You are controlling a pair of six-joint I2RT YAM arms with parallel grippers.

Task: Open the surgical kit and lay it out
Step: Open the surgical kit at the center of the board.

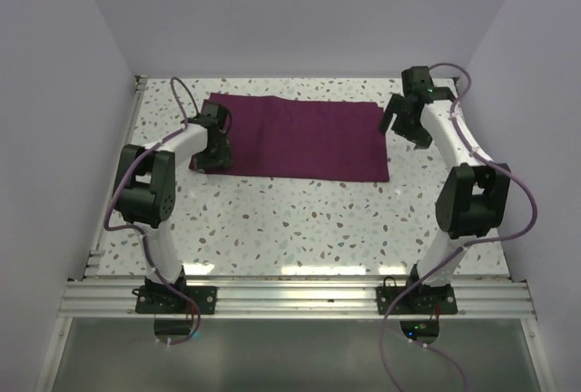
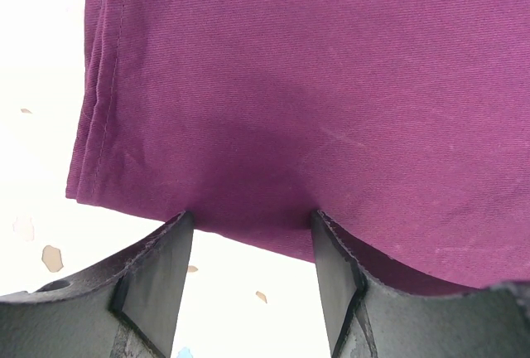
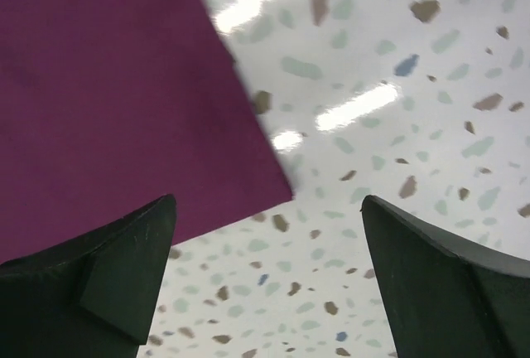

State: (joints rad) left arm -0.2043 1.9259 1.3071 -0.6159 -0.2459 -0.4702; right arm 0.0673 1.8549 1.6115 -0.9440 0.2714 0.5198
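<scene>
The surgical kit's dark purple cloth wrap [image 1: 295,138] lies folded flat at the far middle of the table. No steel tray or instruments show. My left gripper [image 1: 215,156] is low at the wrap's near-left corner. In the left wrist view the gripper [image 2: 252,227] is open, its fingertips [image 2: 174,242] touching the wrap's near edge [image 2: 290,126], nothing gripped. My right gripper [image 1: 406,127] hovers just right of the wrap's right edge. In the right wrist view the gripper [image 3: 269,209] is wide open and empty, over the wrap's corner [image 3: 124,101].
Speckled white tabletop [image 1: 300,220] with white walls at the left, back and right. An aluminium rail [image 1: 300,297] runs along the near edge by the arm bases.
</scene>
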